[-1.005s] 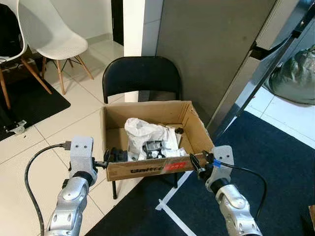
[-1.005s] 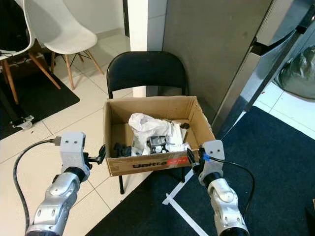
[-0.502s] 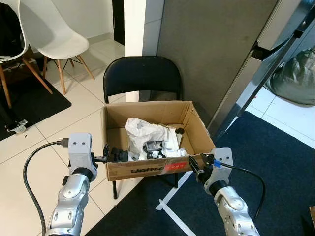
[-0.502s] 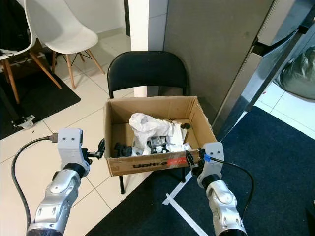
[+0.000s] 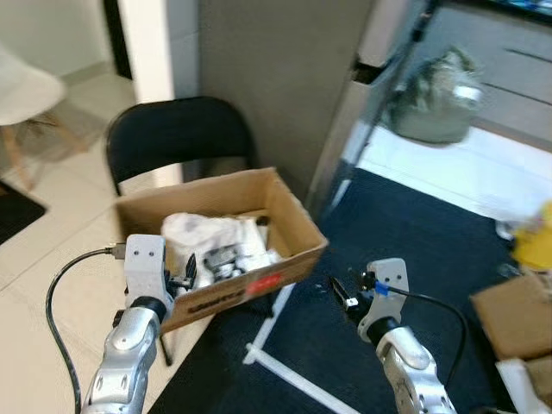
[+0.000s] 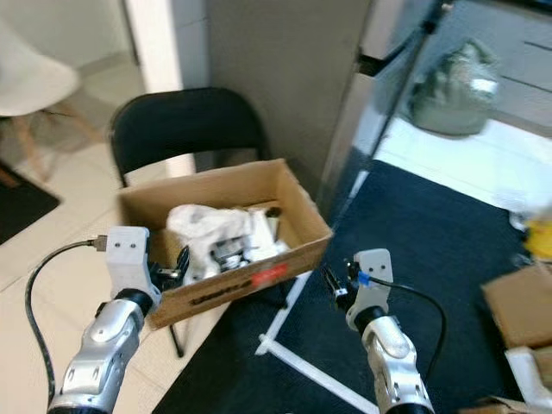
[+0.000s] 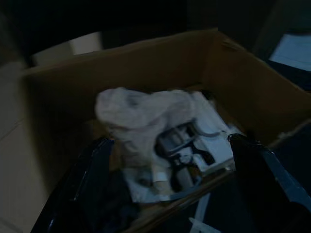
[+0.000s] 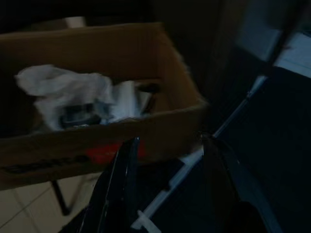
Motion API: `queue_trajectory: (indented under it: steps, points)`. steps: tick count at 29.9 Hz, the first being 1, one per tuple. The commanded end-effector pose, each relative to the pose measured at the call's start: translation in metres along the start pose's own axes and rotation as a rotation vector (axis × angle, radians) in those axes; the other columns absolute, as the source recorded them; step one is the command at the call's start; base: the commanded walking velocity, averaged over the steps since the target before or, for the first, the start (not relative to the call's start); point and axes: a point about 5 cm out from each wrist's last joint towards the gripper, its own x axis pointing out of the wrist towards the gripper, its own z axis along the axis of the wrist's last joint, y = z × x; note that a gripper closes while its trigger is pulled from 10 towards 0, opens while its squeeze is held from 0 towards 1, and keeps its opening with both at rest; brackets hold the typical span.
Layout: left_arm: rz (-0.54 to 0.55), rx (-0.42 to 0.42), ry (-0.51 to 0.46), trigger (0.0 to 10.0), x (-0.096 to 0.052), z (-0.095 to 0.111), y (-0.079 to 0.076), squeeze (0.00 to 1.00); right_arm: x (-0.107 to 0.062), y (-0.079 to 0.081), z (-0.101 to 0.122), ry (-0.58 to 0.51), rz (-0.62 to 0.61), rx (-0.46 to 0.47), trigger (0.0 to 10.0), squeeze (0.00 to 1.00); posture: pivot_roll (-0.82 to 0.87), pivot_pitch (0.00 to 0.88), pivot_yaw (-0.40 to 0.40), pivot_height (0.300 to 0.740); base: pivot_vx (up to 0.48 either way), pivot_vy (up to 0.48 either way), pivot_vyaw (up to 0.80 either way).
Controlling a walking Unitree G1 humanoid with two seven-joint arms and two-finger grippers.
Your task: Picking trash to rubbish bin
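Left eye view is kinda blurry: the cardboard box (image 5: 285, 226) sits on the black chair (image 5: 172, 134), stuffed with white crumpled trash (image 5: 207, 235). The left gripper (image 5: 185, 274) is right up against the box's near wall, fingers apart and empty, while the right gripper (image 5: 343, 295) hangs just off the box's right corner over the dark rug (image 5: 414, 241), also spread and holding nothing. In the left wrist view, both fingers (image 7: 87, 179) frame the box with the trash between and beyond them. In the right wrist view, the fingers (image 8: 121, 179) stand apart, box ahead of them.
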Motion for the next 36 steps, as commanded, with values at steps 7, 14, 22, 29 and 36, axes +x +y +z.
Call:
queue_trajectory:
  steps: [7, 14, 22, 29, 36]
  points:
    - [0.003, 0.041, 0.008, 10.0, -0.001, -0.0039, 0.0021, 0.0, -0.0031, 0.0, -0.0047, 0.018, -0.002, 0.007, 10.0, 0.0, 0.01, 0.068, -0.073, 0.74, 0.0, 0.0, -0.6]
    - [0.003, 0.051, 0.005, 10.0, -0.0011, -0.0038, 0.0034, 0.0, -0.0033, -0.0008, -0.0068, 0.026, -0.013, 0.019, 10.0, 0.0, 0.01, 0.063, -0.07, 0.74, 0.0, 0.0, -0.6]
    - [0.003, 0.051, 0.006, 10.0, -0.001, -0.0037, 0.0038, 0.0, -0.0038, -0.0001, -0.0075, 0.029, -0.016, 0.022, 10.0, 0.0, 0.01, 0.067, -0.069, 0.74, 0.0, 0.0, -0.6]
    - [-0.005, 0.053, 0.013, 10.0, -0.0017, -0.0052, 0.0023, 0.0, -0.0045, -0.0006, -0.0079, 0.032, -0.018, 0.022, 10.0, 0.0, 0.01, 0.071, -0.069, 0.74, 0.0, 0.0, -0.6]
    - [-0.011, 0.053, 0.015, 10.0, -0.0018, -0.0058, 0.0009, 0.0, -0.0054, -0.0022, -0.0078, 0.028, -0.026, 0.015, 10.0, 0.0, 0.01, 0.074, -0.069, 0.74, 0.0, 0.0, -0.6]
